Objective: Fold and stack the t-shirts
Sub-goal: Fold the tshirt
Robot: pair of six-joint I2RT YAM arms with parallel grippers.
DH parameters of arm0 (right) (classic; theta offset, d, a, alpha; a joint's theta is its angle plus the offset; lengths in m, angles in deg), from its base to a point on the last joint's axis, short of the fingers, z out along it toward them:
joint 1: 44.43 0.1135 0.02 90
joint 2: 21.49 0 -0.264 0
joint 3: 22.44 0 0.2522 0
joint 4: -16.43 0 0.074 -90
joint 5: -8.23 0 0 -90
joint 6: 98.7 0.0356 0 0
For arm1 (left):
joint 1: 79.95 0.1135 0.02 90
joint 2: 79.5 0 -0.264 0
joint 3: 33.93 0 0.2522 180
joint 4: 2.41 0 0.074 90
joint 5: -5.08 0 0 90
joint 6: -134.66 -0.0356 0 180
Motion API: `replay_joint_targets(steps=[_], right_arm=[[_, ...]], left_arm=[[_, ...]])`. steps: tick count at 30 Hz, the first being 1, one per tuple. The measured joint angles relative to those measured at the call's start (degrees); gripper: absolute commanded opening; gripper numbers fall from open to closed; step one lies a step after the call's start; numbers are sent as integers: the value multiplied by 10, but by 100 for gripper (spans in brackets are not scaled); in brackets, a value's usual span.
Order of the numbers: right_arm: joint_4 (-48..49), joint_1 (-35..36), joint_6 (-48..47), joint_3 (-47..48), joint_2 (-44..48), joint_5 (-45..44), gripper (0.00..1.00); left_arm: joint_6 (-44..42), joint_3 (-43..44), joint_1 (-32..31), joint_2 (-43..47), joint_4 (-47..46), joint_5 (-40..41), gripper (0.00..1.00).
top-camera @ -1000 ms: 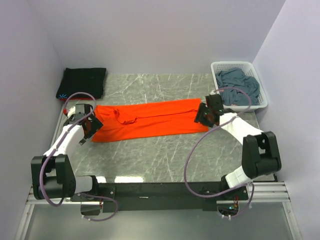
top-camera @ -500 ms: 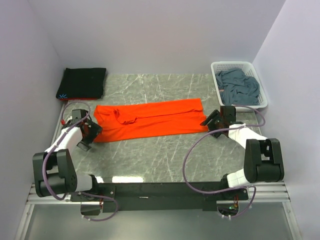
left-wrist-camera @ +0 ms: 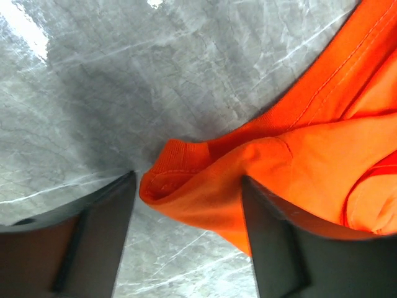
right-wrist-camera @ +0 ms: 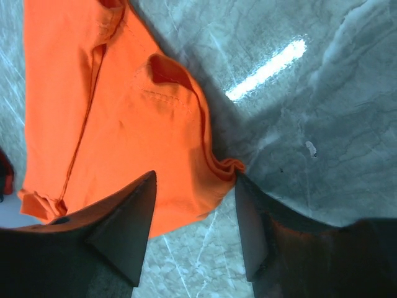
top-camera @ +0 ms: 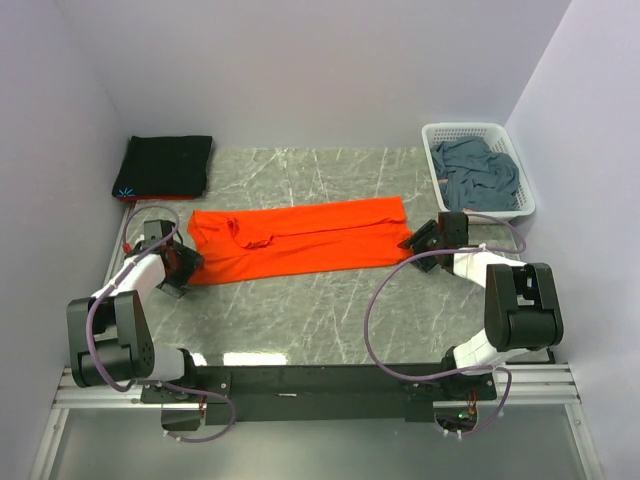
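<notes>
I see the orange t-shirt (top-camera: 300, 240) spread flat mid-table, its long edges running 9 to 3 o'clock. The left gripper (left-wrist-camera: 186, 183) gapes around its 9 o'clock corner and the right gripper (right-wrist-camera: 195, 183) around its 3 o'clock corner, neither pinching. There is open marble table (top-camera: 320, 315) toward 6 o'clock.

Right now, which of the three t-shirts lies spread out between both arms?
The bright orange cloth t-shirt; the black one sits folded far left, the blue-grey one crumpled in the white plastic basket.
</notes>
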Motion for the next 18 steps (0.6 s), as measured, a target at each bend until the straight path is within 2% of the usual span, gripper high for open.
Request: replay_joint_targets(steps=[3,4,7,8,9,11,18], right_arm=[[-2,0,-1,0,0,-5,43],[-4,0,-1,0,0,-7,39],[-11,-7,-5,0,0,-15,23],[-16,-11,-6,0,-1,-17,12],[-22,-15,-10,0,-2,-18,8],[-31,-19,-14,0,-3,-18,0],[-82,-28,-38,0,21,-14,0]], left_arm=[[5,-3,4,0,-3,1,53],[6,-5,5,0,-4,1,41],[9,-13,10,0,-3,2,19],[9,-16,13,0,-3,2,14],[10,-19,16,0,-3,2,9],[11,-21,23,5,-3,1,5],[7,-23,53,15,28,2,2]])
